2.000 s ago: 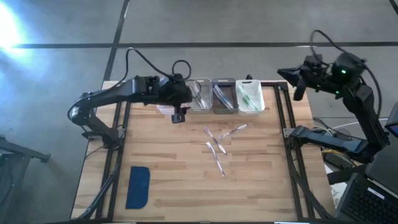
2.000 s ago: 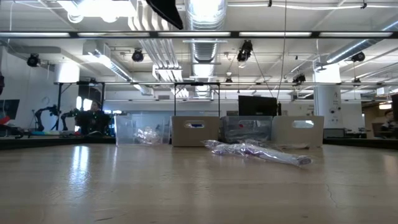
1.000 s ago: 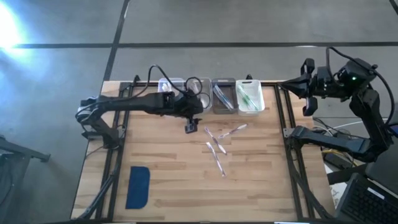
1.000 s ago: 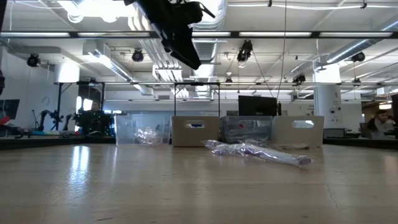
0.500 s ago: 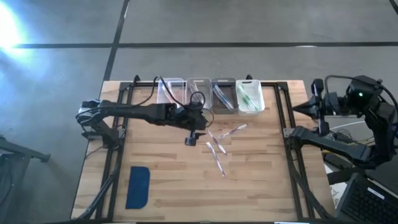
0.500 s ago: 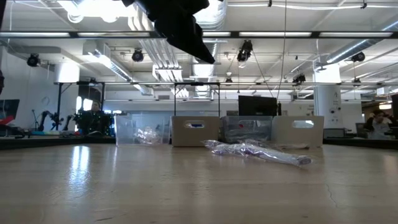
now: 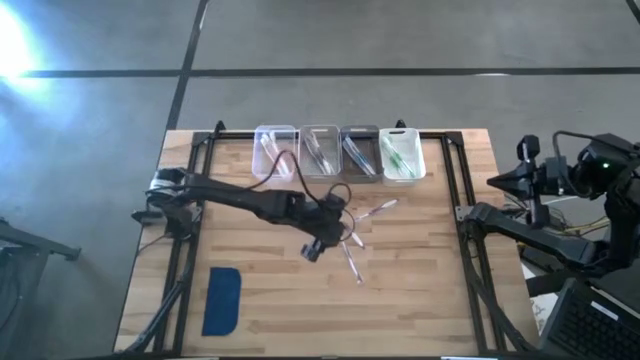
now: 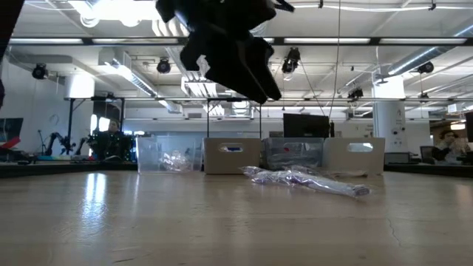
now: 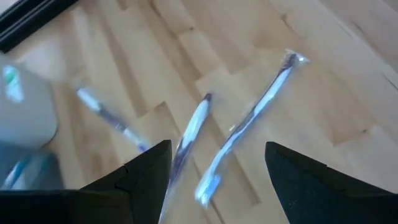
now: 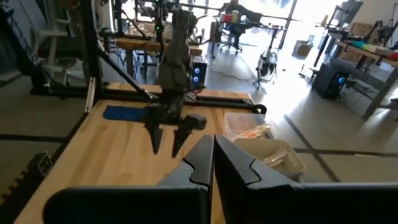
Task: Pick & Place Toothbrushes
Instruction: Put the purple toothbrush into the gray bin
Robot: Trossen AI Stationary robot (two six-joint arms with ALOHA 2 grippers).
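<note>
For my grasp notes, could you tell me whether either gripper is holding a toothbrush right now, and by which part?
Nothing is held. The left gripper hangs open above the loose toothbrushes; the right gripper is shut and empty, off the table's right edge.

Pale blue-tinted toothbrushes [image 7: 350,240] on a light wood-plank table [image 7: 420,280]; dark-blue pad [image 7: 222,300].

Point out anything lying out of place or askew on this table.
A few toothbrushes lie loose on the bare wood at mid-table, apart from one another at odd angles, while others already sit in the bins along the far edge. The left gripper hovers open over them. Nothing looks spilled or broken.
</note>
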